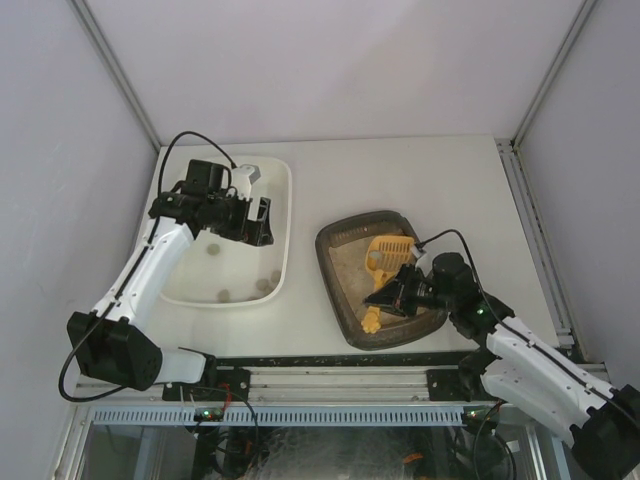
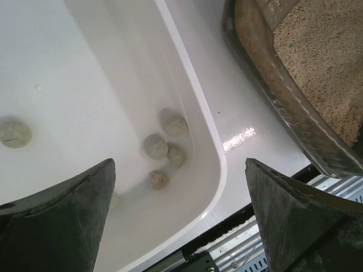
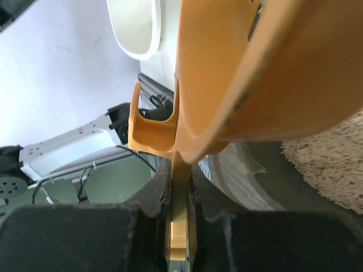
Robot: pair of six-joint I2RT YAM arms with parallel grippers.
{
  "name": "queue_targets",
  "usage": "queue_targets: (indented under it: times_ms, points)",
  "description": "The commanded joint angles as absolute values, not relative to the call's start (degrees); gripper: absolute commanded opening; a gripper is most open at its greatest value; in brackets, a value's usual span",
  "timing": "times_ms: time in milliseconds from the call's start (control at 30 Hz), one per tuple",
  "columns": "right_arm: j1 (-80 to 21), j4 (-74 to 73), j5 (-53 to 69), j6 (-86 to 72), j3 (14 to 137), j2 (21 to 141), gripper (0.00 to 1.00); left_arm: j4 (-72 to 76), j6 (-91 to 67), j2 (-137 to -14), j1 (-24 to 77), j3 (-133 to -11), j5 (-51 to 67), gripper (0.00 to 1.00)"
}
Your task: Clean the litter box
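Two grippers over a white table (image 1: 420, 180), seen from above.

Left gripper (image 1: 258, 222): released, jaws spread to full width, nothing between them, hanging above the white tub (image 1: 245, 270) on the left half of the table. In the left wrist view, both dark fingers (image 2: 62, 226) at the bottom corners. Below them, the tub floor, with several greyish clumps (image 2: 164, 150) clustered near the rounded corner and one more apart at the left edge.

Litter box (image 1: 360, 220): dark grey-brown tray with rounded corners, right of the tub and apart from it, with a strip of bare table between the two. Turned at an angle to the table edge, close to the front rail. Pale beige litter (image 2: 323, 56) inside.

Right gripper (image 1: 388, 298): clenched on the handle of a yellow scoop (image 1: 388, 250), over the near half of the tray. Slotted head of the scoop toward the far side, above or on the litter; contact not discernible. In the right wrist view, thin yellow handle pinched edge-on between two black pads, with the underside of the scoop across the upper right. Litter at lower right, rounded end of the tub at the top.
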State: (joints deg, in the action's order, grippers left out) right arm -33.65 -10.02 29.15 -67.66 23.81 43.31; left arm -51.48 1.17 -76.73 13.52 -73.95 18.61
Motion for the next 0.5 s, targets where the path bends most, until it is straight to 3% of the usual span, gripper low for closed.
queue_targets:
  times_ms: [0, 233, 467]
  points:
    - [-29.8, -7.7, 30.8, -64.9, 25.2, 41.6, 0.0, -51.8, 2.8, -74.7, 13.0, -76.6, 15.8, 1.0]
    - [-30.4, -5.9, 31.8, -63.7, 27.5, 45.0, 0.0, -54.0, 6.6, -75.8, 8.2, -82.4, 15.6, 1.0]
    - [-33.9, -17.2, 34.2, -53.3, 46.0, 59.0, 0.0, -65.9, 11.3, -82.6, -2.9, -93.3, 23.8, 1.0]
